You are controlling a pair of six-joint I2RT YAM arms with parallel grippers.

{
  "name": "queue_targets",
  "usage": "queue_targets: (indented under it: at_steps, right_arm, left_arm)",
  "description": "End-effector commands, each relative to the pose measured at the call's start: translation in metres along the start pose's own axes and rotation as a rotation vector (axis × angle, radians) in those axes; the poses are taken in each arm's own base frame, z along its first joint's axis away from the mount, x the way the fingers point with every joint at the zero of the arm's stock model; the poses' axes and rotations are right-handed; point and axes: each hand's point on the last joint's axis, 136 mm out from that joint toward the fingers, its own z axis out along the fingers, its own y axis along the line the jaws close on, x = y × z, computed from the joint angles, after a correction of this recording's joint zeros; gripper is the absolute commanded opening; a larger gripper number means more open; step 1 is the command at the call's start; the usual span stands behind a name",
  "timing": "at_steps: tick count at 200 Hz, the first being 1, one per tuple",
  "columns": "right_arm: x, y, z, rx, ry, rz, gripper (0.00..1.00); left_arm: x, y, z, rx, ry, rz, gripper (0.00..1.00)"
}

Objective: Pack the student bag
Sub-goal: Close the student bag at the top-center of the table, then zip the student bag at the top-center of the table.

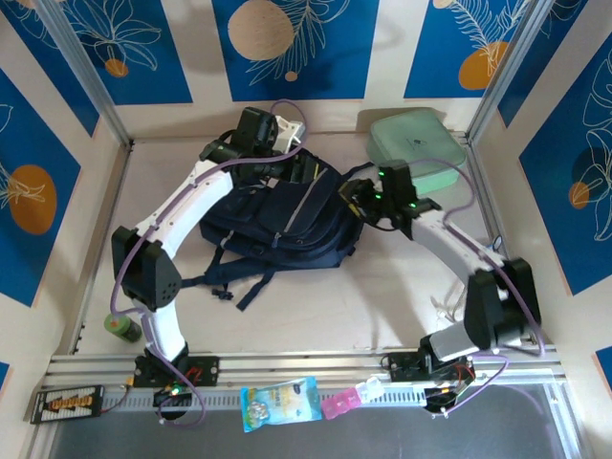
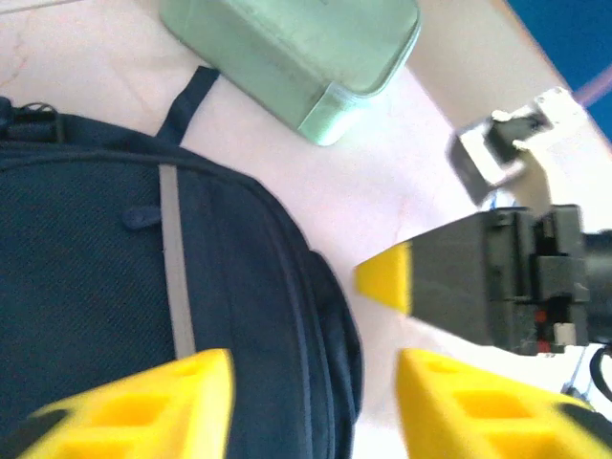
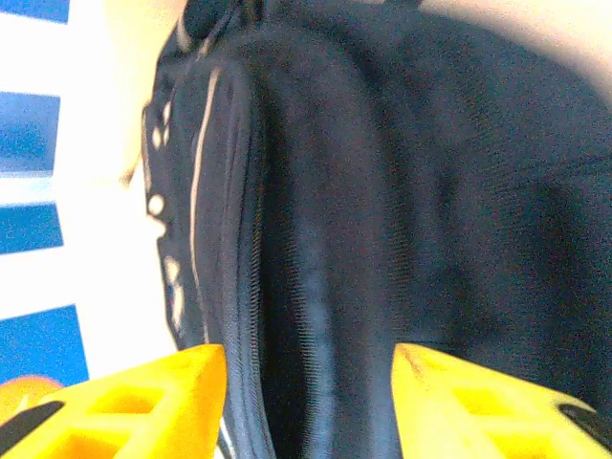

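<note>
**Both arms at the far end of the bag, before it is opened.** The student bag (image 1: 277, 225) lies flat in the middle of the worktop (image 1: 382, 296), straps toward you and top end toward the back wall. The mint green case (image 1: 416, 143) sits just beyond its far right corner.

The left gripper (image 2: 311, 402) hangs over the bag's rim, fingers moderately apart and holding nothing. Its gap shows the rim and bare worktop. The right gripper (image 3: 311, 402) faces it from the other side, equally parted, with a zip seam running up through its gap. You cannot tell from this view whether its pads touch the fabric.

The step in hand appears to be opening the main compartment.
- Anchor first: close one gripper on the firm piped rim, not on loose cloth.
- Then take the zip pull with the other gripper. The pull is not clearly visible here, so find it before closing.
- Draw along the seam line, not upward, or the whole bag may lift.
- The grippers are near each other, so move one at a time.
</note>
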Motion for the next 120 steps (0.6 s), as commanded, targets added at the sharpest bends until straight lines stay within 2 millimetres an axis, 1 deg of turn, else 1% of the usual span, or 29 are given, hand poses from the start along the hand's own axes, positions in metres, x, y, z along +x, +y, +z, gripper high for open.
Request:
queue_targets:
  at_steps: [1, 10, 21, 31, 40, 53, 69, 94, 104, 120]
  right_arm:
    - [-0.011, -0.049, -0.026, 0.148, -0.095, 0.017, 0.57]
    - [-0.015, -0.053, -0.034, 0.15, -0.118, 0.004, 0.61]
    - [-0.018, -0.053, -0.042, 0.15, -0.136, -0.022, 0.67]
    - [-0.019, -0.051, -0.045, 0.144, -0.144, -0.051, 0.73]
    - [-0.018, -0.046, -0.046, 0.13, -0.145, -0.081, 0.76]
    - [-0.017, -0.04, -0.045, 0.117, -0.14, -0.114, 0.81]
    - [-0.012, -0.03, -0.041, 0.102, -0.131, -0.153, 0.83]
    - [0.0, -0.013, -0.031, 0.076, -0.1, -0.216, 0.83]
    - [0.006, -0.006, -0.027, 0.064, -0.085, -0.242, 0.83]
    - [0.014, -0.003, -0.02, 0.067, -0.064, -0.254, 0.82]
  left_arm:
    - [0.005, -0.007, -0.007, 0.059, -0.02, -0.025, 0.59]
    - [0.009, 0.001, -0.009, 0.042, -0.033, -0.055, 0.64]
    - [0.019, 0.017, -0.011, 0.004, -0.042, -0.11, 0.69]
    - [0.03, 0.036, -0.014, -0.049, -0.049, -0.169, 0.72]
    - [0.04, 0.052, -0.02, -0.095, -0.062, -0.222, 0.74]
    - [0.058, 0.072, -0.026, -0.146, -0.067, -0.295, 0.74]
    - [0.079, 0.092, -0.035, -0.198, -0.066, -0.376, 0.75]
    - [0.105, 0.112, -0.043, -0.23, -0.057, -0.476, 0.72]
    - [0.112, 0.117, -0.044, -0.24, -0.054, -0.5, 0.69]
    - [0.12, 0.12, -0.042, -0.242, -0.043, -0.521, 0.65]
